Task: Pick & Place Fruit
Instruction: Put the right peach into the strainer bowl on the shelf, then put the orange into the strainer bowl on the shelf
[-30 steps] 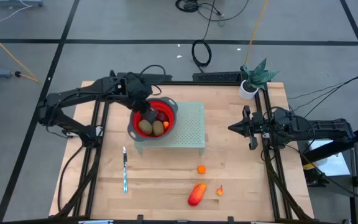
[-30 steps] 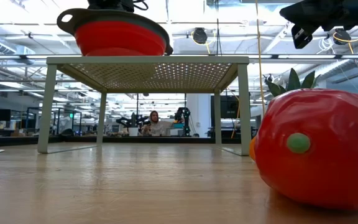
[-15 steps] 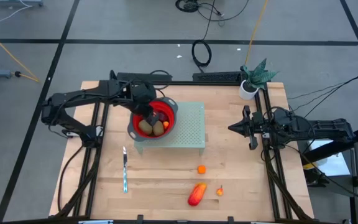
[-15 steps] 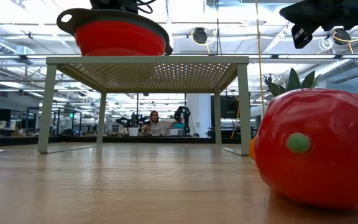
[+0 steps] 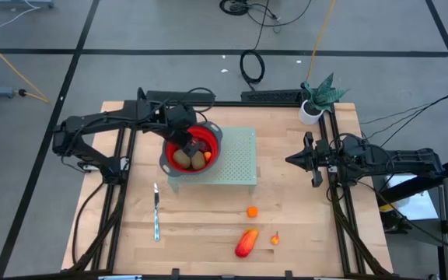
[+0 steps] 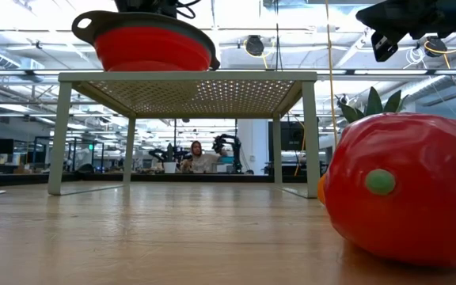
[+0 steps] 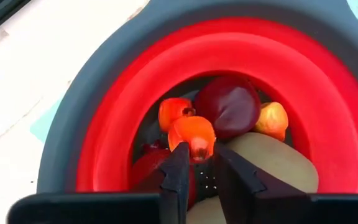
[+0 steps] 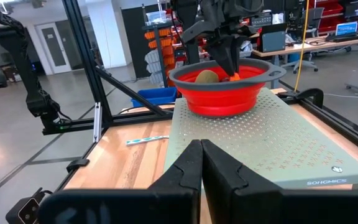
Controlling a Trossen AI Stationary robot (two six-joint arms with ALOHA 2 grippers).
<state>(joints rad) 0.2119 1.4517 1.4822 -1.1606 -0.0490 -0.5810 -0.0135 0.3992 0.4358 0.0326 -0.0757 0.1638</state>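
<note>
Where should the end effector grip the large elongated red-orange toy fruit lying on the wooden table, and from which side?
Grip the large elongated red-orange toy fruit across its narrow middle, coming straight down from above. It lies flat and slanted on the wooden table, long sides free, so fingers probably fit best across its long axis.

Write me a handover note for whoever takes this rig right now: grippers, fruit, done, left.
Left gripper: inside the red bowl on the perforated stand, fingers close around a small orange piece; cannot tell if gripped or just let go.
Right gripper: shut, empty, waiting above the table's right side.
Done: the bowl holds brown-green ovals, a dark-red round fruit and more orange pieces.
Left: three fruits on the table near the front edge: a small orange one, the long red-orange piece and a tiny orange bit.
The knife stays put.
</note>
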